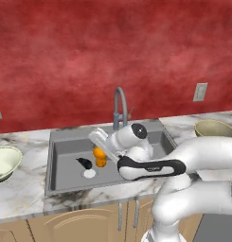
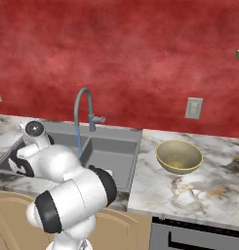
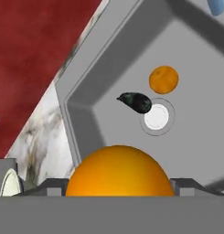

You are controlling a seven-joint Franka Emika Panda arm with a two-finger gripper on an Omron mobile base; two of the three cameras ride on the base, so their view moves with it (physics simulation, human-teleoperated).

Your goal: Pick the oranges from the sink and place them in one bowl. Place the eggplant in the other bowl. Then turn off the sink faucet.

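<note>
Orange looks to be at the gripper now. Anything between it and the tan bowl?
Probably the faucet at the sink's back rim. The orange at the gripper is above the left basin; the tan bowl sits on the counter to the right. Lifted above the rim, nothing else visible blocks it.

Counter: marbled white-grey counter along the red wall, above tan cabinet doors.
Sink: grey sink set into the counter.
Left end: pale cream bowl on the counter, left of the sink.
Right side: tan bowl on the counter, right of the sink.
Sink floor: eggplant touching the white drain; one orange just beside.
</note>
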